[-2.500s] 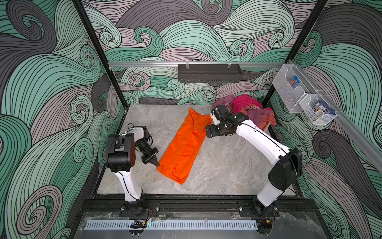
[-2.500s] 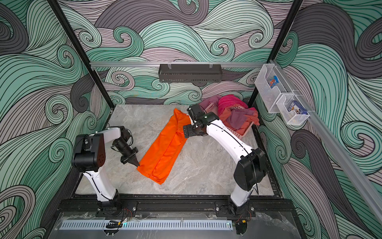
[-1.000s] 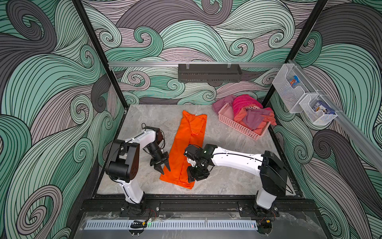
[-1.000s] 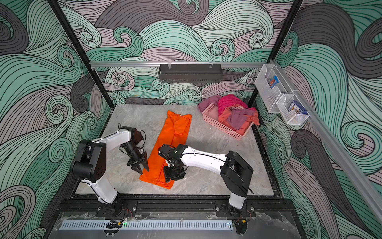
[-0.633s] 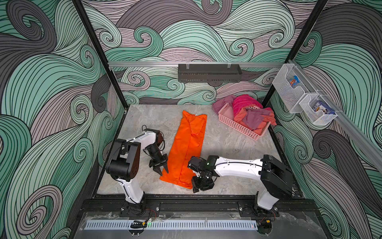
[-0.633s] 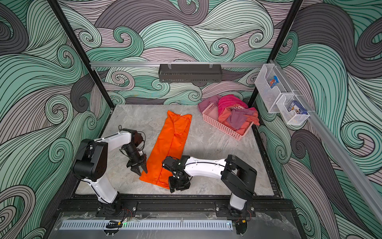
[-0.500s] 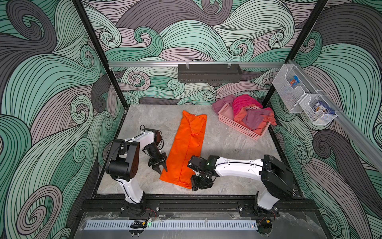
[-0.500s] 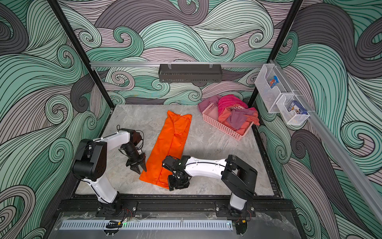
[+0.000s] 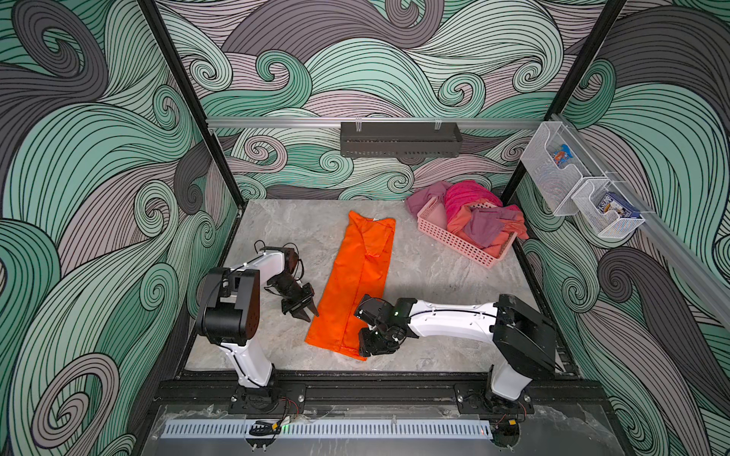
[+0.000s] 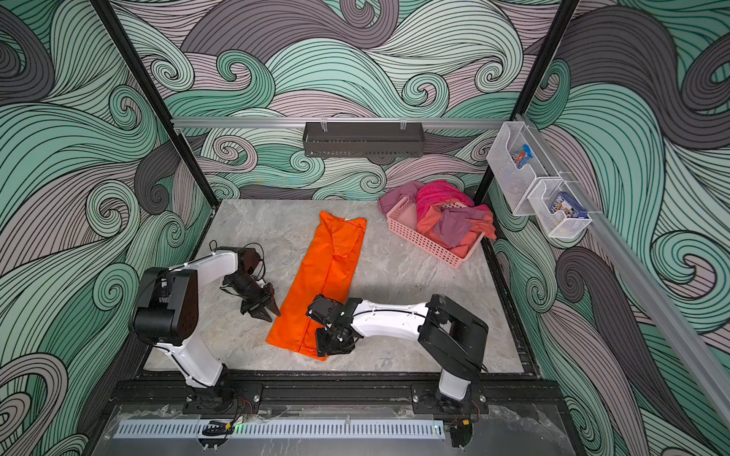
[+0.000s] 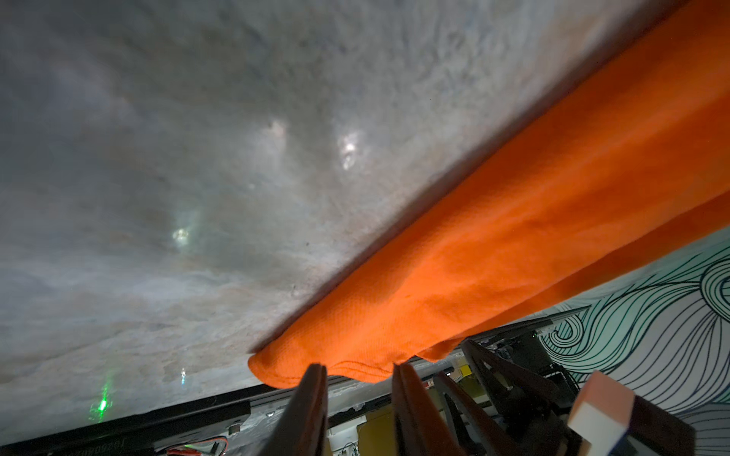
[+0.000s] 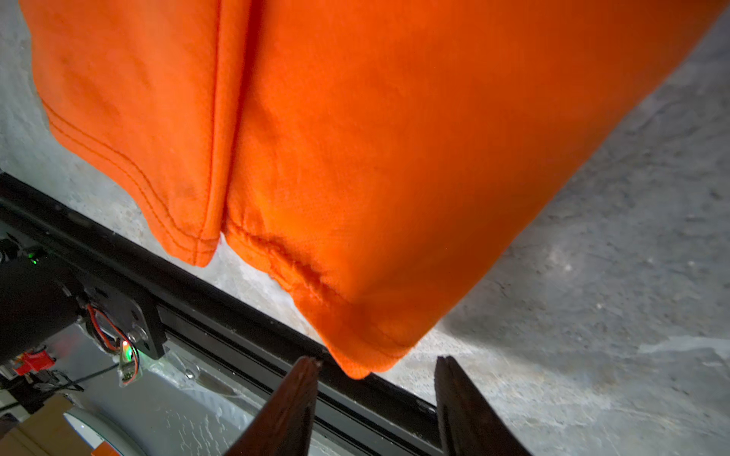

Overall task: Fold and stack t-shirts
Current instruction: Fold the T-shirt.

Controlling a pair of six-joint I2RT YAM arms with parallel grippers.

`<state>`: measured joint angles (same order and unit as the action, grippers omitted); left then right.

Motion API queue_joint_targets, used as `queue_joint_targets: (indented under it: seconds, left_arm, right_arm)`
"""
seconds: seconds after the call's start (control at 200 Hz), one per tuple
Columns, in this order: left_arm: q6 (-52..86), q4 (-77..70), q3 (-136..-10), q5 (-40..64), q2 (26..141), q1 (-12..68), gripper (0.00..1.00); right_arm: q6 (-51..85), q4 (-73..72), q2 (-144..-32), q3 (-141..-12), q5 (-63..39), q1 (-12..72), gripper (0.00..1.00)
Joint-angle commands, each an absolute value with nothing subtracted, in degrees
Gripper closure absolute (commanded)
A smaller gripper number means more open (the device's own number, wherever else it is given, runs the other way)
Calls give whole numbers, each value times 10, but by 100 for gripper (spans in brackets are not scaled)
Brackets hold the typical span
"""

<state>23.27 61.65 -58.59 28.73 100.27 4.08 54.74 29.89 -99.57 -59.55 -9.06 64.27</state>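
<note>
Top-down view of a grey marble-look table (image 9: 434,284) inside a booth with swirling green wave walls. An orange t-shirt (image 9: 355,276) lies flat in the middle of the table, already folded lengthwise into a long narrow strip. It runs on a slant, with the neck end and its small white label toward the back and the hem toward the front edge.

The left gripper (image 9: 302,312) sits low just beside the strip's left edge near the hem, its jaws slightly apart and holding nothing. The right gripper (image 9: 365,347) is at the hem's near right corner; its wrist view shows the jaws apart, with the cloth corner just at their tips and not clamped.

The task looks to be at an early stage: the crosswise folds are not yet made and no stack of folded shirts is visible. A pink basket (image 9: 454,241) at the back right holds a heap of crumpled pink and purple garments (image 9: 482,221), probably waiting their turn
</note>
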Motion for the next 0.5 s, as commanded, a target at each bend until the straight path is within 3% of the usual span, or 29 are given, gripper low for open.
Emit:
queue_joint_targets:
  seconds: [0.0, 0.145, 0.32, 0.495]
  left_arm:
    - [239, 615, -584, 292, 981, 31, 68]
    - [231, 630, -587, 284, 977, 21, 68]
    - [218, 669, -598, 258, 981, 14, 69]
    - [204, 726, -611, 224, 1015, 11, 81]
  right_arm:
    - [557, 274, -1022, -590, -89, 644, 52]
    - [559, 260, -1040, -590, -97, 645, 59]
    - [565, 260, -1042, -585, -97, 647, 75]
    - [571, 260, -1029, -575, -86, 648, 82]
